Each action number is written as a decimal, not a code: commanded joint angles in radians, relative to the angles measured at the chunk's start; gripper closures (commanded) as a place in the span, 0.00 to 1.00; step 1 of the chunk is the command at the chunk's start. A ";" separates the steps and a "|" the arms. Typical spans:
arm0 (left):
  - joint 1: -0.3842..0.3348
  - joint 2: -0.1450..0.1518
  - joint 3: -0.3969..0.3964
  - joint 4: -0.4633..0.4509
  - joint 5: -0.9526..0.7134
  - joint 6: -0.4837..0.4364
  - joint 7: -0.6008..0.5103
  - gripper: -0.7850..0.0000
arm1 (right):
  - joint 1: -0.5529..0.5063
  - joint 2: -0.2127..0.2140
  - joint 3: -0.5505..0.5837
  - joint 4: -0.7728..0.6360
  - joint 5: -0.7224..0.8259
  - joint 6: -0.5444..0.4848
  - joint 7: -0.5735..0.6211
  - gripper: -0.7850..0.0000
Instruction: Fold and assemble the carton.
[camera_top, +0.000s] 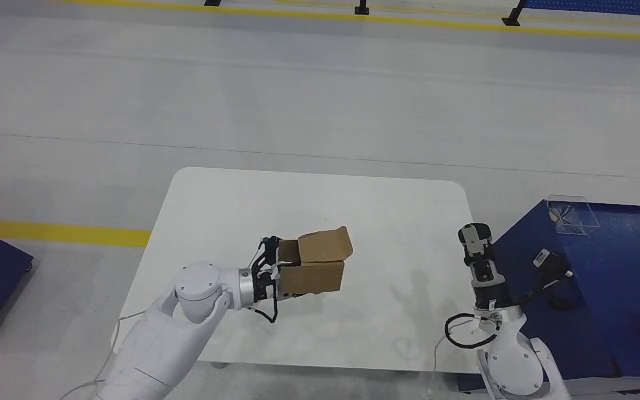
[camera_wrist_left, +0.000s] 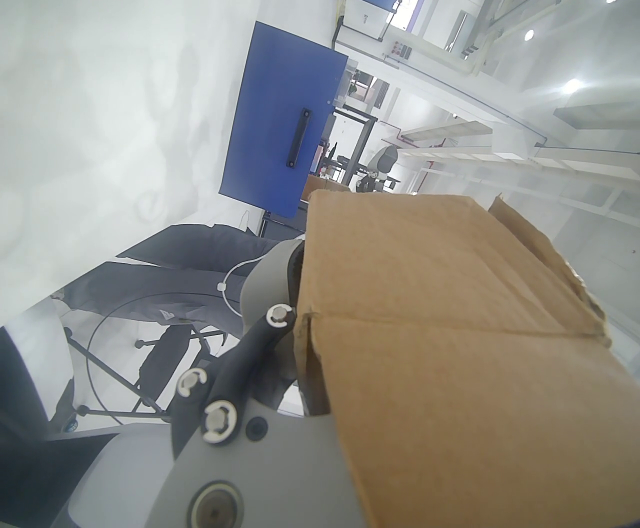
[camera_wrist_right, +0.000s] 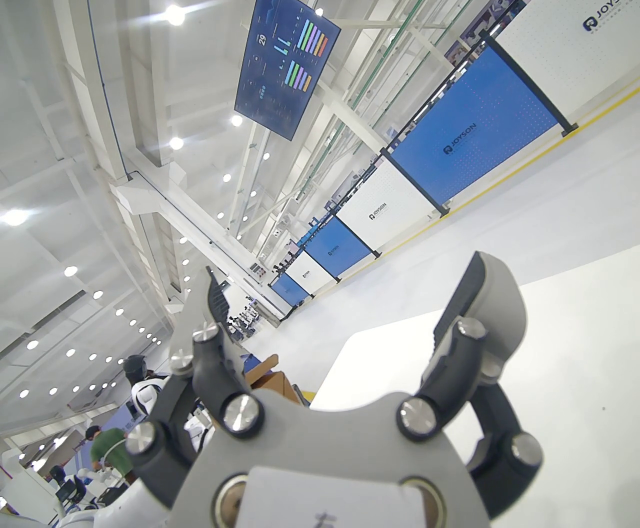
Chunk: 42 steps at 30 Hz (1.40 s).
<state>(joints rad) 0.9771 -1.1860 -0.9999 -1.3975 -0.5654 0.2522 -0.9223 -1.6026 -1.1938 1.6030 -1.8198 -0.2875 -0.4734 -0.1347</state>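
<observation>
The brown carton (camera_top: 318, 272) hovers over the middle of the white table (camera_top: 400, 210), lying on its side with one flap (camera_top: 326, 243) standing open along its far edge. My left gripper (camera_top: 272, 278) is shut on the carton's left end. In the left wrist view the carton (camera_wrist_left: 450, 320) is close up; one grey finger (camera_wrist_left: 267, 290) lies against its outer wall and the other finger is hidden behind the cardboard. My right gripper (camera_top: 471, 238) is raised off the table's right edge, well away from the carton. Its fingers stand open around nothing (camera_wrist_right: 350, 280).
A blue cabinet (camera_top: 590, 300) stands just right of the table, with a clear plastic tray (camera_top: 572, 213) on its far corner and a dark cable (camera_top: 550, 270) on top. Bare tabletop lies on every side of the carton.
</observation>
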 joint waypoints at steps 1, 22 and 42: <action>0.000 0.000 0.000 0.000 0.000 0.000 0.000 1.00 | 0.000 0.000 0.000 0.000 0.000 0.000 0.000 0.00; 0.118 -0.121 -0.008 -0.400 -1.284 0.627 1.613 1.00 | 0.000 0.000 0.000 0.000 0.000 0.000 0.000 0.00; -0.197 -0.206 0.259 -0.177 -1.487 -0.042 2.285 1.00 | 0.000 0.000 0.000 0.000 0.000 0.000 0.000 0.00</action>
<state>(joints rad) 0.7887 -1.3866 -0.7556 -1.6018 -2.0813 0.2299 1.3723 -1.6027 -1.1938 1.6030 -1.8198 -0.2875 -0.4735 -0.1349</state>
